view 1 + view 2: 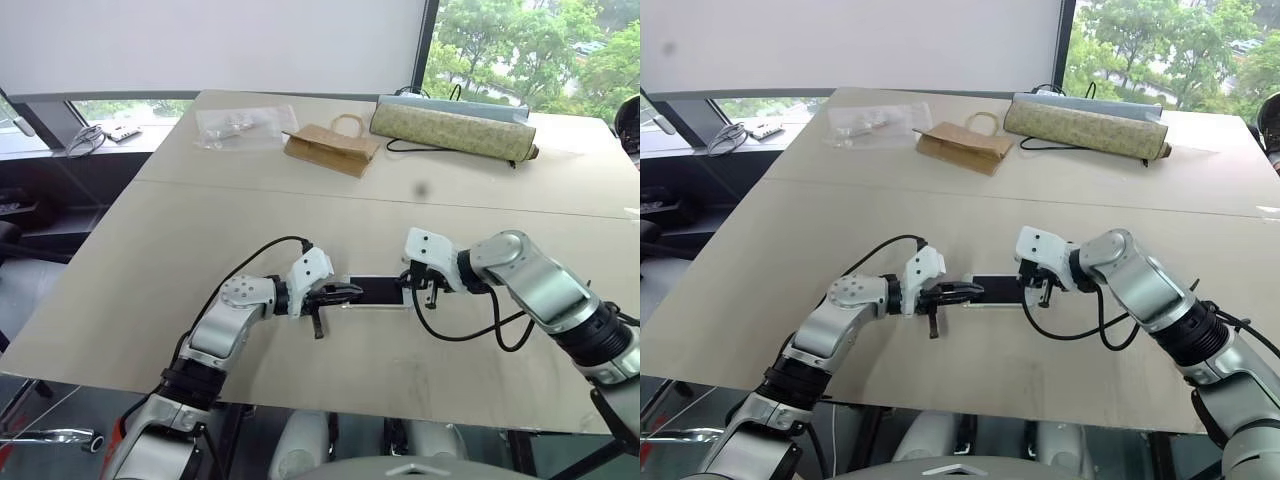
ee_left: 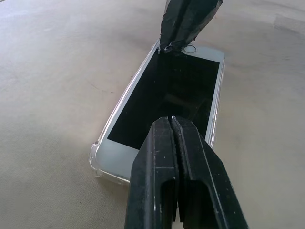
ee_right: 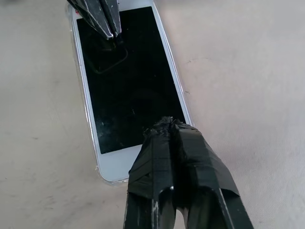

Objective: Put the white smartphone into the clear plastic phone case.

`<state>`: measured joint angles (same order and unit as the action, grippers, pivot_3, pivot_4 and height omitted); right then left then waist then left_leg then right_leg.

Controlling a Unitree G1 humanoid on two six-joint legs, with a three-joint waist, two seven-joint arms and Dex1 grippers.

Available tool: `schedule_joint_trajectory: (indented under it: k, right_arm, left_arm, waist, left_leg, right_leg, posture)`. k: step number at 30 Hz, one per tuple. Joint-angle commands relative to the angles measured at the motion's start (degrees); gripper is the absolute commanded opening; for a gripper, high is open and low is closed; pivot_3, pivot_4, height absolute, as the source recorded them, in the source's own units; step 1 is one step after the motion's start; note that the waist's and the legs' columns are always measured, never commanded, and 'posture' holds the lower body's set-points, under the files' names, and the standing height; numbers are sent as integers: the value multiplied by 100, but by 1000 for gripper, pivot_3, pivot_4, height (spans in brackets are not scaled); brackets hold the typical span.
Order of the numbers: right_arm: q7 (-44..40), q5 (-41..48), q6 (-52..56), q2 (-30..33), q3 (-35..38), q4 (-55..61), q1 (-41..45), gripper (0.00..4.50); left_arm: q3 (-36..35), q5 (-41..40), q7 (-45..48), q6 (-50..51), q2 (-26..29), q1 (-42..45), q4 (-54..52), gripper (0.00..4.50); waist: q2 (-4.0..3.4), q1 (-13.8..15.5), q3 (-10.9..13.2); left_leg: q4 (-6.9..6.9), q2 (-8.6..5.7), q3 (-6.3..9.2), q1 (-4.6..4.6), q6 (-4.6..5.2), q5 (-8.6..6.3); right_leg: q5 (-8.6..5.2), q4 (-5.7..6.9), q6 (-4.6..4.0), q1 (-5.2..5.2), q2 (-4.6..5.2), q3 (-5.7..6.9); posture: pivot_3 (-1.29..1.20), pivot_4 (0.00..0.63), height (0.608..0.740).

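Observation:
The white smartphone (image 1: 378, 292) lies flat, screen up, on the table between my two grippers. A clear plastic phone case (image 2: 95, 161) shows as a thin transparent rim around the phone's corner and long edges (image 3: 106, 177). My left gripper (image 1: 350, 291) is shut, its tips resting over the phone's left end (image 2: 171, 119). My right gripper (image 1: 414, 291) is shut too, with its taped tips over the phone's right end (image 3: 164, 123). Neither gripper clasps the phone. Each wrist view shows the other gripper's tip at the far end of the screen.
At the back of the table lie a crinkled clear plastic bag (image 1: 243, 126), a brown paper bag (image 1: 330, 148) and a long patterned roll (image 1: 452, 128) with a black cable. The table's front edge (image 1: 330, 405) runs well below the phone.

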<state>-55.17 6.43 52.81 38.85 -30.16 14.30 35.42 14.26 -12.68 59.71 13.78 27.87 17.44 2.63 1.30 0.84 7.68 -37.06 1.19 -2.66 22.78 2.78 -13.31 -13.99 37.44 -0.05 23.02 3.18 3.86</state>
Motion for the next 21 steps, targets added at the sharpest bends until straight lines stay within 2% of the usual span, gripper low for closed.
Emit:
schedule_joint_trajectory:
  k: [1, 13, 21]
  right_arm:
    - [-88, -146, 641, 212, -645, -224, -301, 0]
    - [63, -136, 928, 436, -676, -93, -613, 0]
    - [245, -124, 980, 579, -608, -96, -1012, 0]
  left_arm:
    - [109, 102, -31, 74, 9, -117, -22, 46]
    - [324, 222, -429, 346, -335, -260, -251, 46]
    - [587, 290, -740, 752, -595, -414, -708, 46]
  waist:
    - [-7, 4, -4]
    - [-21, 24, -82]
    - [-23, 57, -106]
  left_leg:
    - [3, 0, 0, 1, 1, 0]
    - [45, -8, -9, 10, 17, -12]
    - [57, -9, -23, 10, 18, -19]
  right_leg:
    - [1, -5, -1, 0, 1, 0]
    - [14, -73, -23, -9, 23, 9]
    - [-3, -102, 4, -37, 89, 93]
  posture:
    - [0, 150, 740]
    - [0, 150, 740]
    - [0, 150, 740]
